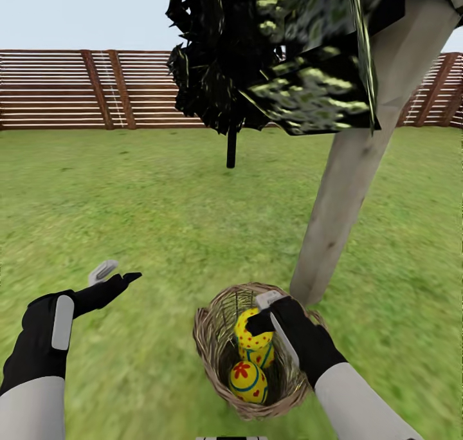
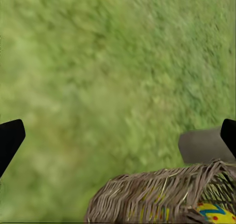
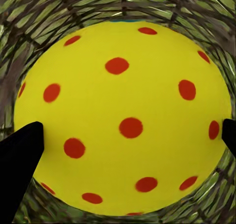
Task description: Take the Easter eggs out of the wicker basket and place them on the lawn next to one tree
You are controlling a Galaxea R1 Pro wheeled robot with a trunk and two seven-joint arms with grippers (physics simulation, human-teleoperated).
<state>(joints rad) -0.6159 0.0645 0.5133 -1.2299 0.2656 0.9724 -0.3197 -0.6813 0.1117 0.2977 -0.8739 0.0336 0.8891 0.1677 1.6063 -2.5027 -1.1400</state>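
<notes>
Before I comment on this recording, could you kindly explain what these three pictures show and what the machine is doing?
This is a simulated wheeled robot with two arms, each ending in a black two-fingered pincer. The large picture comes from a camera on its head, looking down over both arms. The other two come from cameras at the wrists, looking along the fingers. On the lawn stands a wicker basket beside a pale tree trunk, with three yellow Easter eggs inside. The right pincer has reached into the basket around the top egg, which shows close up in the right wrist view with a fingertip at either side; whether it grips yet is unclear. The left pincer hovers open over the grass, holding nothing. A slatted fence runs behind.
</notes>
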